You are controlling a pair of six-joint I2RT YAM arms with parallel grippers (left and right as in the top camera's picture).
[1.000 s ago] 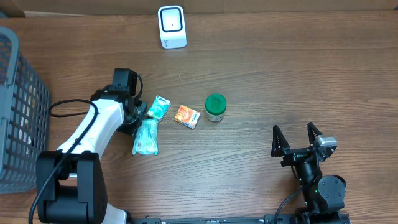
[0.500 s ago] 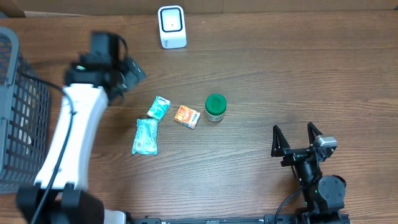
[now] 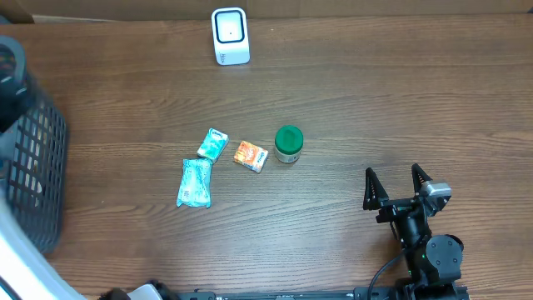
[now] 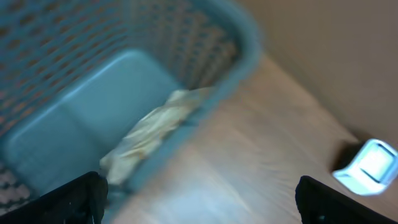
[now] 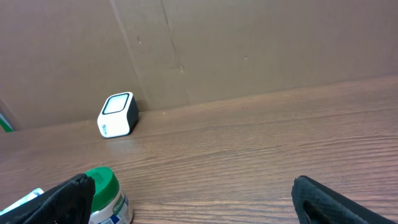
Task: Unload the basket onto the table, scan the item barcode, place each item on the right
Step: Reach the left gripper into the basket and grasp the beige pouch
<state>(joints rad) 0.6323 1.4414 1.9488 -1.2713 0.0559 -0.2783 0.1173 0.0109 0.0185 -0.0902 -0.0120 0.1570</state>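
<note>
Status: no scan is in progress. The left tool (image 4: 199, 183) is spread wide w/ nothing between its fingers and faces the basket (image 3: 33, 179) at the left edge of the surface (image 3: 375, 92). The right tool (image 3: 392, 173) is likewise spread and empty, near the front right and well apart from all items. The scanner (image 3: 231, 36) stands at the far edge w/ no item in front of it. Four candidate items lie in a loose group mid-surface, well apart from the scanner: green-lid jar (image 3: 289, 143), upright; orange packet (image 3: 250, 156) just beside it; small teal packet (image 3: 213, 143); teal pouch (image 3: 195, 182), its top end touching or nearly touching the small teal packet. One pale crumpled item (image 4: 155, 134) lies inside the basket; poss. already processed, but this cannot be confirmed. Remaining, by judgement: pick an item, present its barcode to the scanner, deposit it; approx. four items are outstanding. Limits of view: the left wrist view is blurred, so the basket content cannot be identified. In the overhead view the left arm (image 3: 17, 258) is a blur cut off by the frame edge, and its tool cannot be made out there. No barcode is legible on any item, so which face carries it cannot be told. The right wrist view cuts off the jar at the bottom edge.
</note>
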